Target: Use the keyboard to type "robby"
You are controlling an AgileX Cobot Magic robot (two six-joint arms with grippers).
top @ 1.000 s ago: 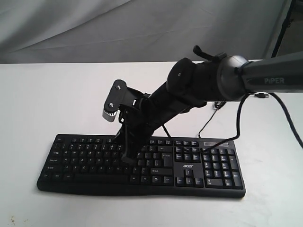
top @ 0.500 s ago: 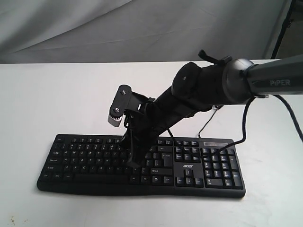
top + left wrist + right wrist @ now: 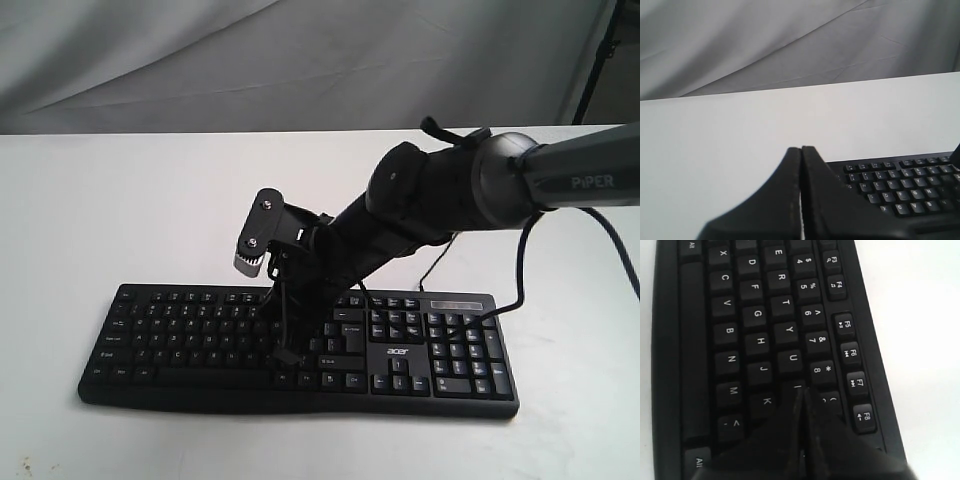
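Observation:
The black keyboard [image 3: 180, 340] with white legends and an "acer" logo [image 3: 398, 351] lies across the white table. My right gripper [image 3: 285, 355] reaches over its middle from the right, fingers shut and pointing down at the letter keys. In the right wrist view the shut tips [image 3: 801, 390] sit just by the I key, over the keyboard [image 3: 755, 315]; whether they touch a key I cannot tell. My left gripper [image 3: 801, 148] is shut on nothing, off the keyboard's [image 3: 895, 185] left end. It does not show in the exterior view.
A thin black cable [image 3: 440, 262] runs from the keyboard's back edge toward the right arm [image 3: 450, 190]. Bare white table [image 3: 120, 210] surrounds the keyboard, and a grey cloth backdrop [image 3: 250, 60] hangs behind it.
My right gripper has shifted slightly right and down toward the keyboard's near rows, staying shut. The keyboard has not moved.

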